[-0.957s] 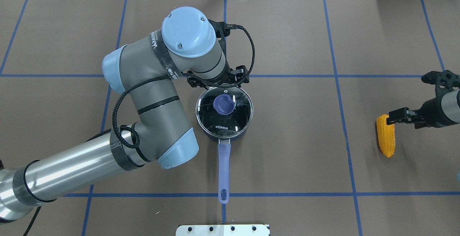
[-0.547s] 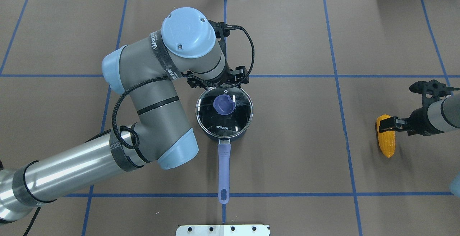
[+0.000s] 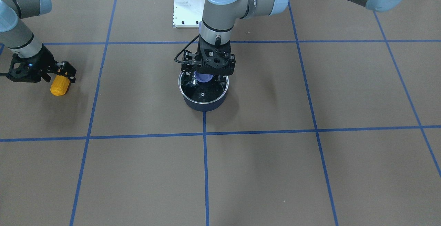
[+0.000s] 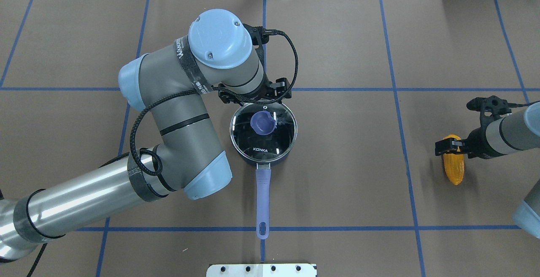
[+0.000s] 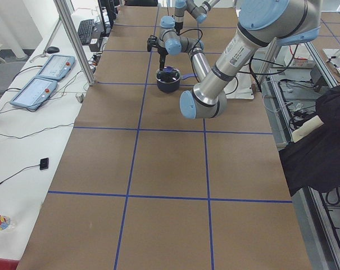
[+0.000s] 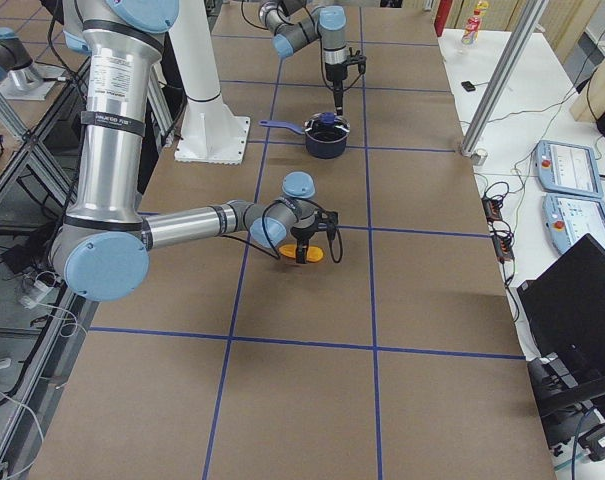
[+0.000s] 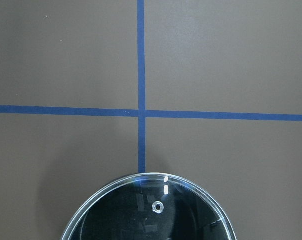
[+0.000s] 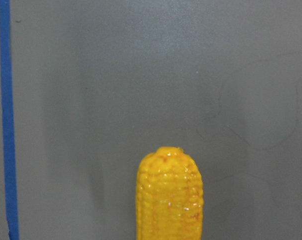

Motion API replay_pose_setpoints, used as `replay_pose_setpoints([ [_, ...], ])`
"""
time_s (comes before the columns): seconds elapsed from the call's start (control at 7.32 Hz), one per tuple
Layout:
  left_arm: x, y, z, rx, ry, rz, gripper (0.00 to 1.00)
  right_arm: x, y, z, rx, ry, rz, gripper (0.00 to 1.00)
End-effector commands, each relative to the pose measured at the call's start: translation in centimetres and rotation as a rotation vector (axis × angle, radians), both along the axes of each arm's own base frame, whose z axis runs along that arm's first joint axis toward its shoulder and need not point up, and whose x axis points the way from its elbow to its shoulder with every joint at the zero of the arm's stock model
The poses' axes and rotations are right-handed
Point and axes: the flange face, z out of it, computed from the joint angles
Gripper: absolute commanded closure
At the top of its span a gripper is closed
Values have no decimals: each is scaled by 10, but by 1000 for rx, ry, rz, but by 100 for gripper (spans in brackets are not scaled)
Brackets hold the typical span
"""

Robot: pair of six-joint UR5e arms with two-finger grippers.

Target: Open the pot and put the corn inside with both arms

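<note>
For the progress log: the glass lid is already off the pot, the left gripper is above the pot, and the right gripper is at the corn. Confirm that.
One error: the glass lid still sits on the pot, as the overhead exterior view shows. The left gripper is above the pot and the right gripper is at the corn.

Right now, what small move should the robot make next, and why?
Probably the left pincer should grip the purple knob and lift the glass lid straight up. The lid sits closed on the pot, and that pincer hangs right over the knob. The corn lies far off, one end under the right pincer, and cannot go in until the pot is open.
</note>
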Motion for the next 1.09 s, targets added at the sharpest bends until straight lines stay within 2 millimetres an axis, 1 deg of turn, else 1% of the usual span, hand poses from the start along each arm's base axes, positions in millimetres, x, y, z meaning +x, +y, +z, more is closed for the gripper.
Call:
replay_pose_setpoints([
  [0.0,-1,1,0,1,2,0,4,-6,-5,-1,2,-4,-3,15],
  [0.41,-1,1,-1,1,2,0,4,-10,-8,-8,9,-19,-9,38],
  [0.68,-1,1,0,1,2,0,5,-11,-8,-9,10,-20,-16,53],
  [0.82,-2,1,-1,2,3,0,5,-11,-9,-9,10,-18,-16,59],
  [0.96,-1,1,0,1,2,0,5,-10,-8,-8,14,-18,-22,62],
])
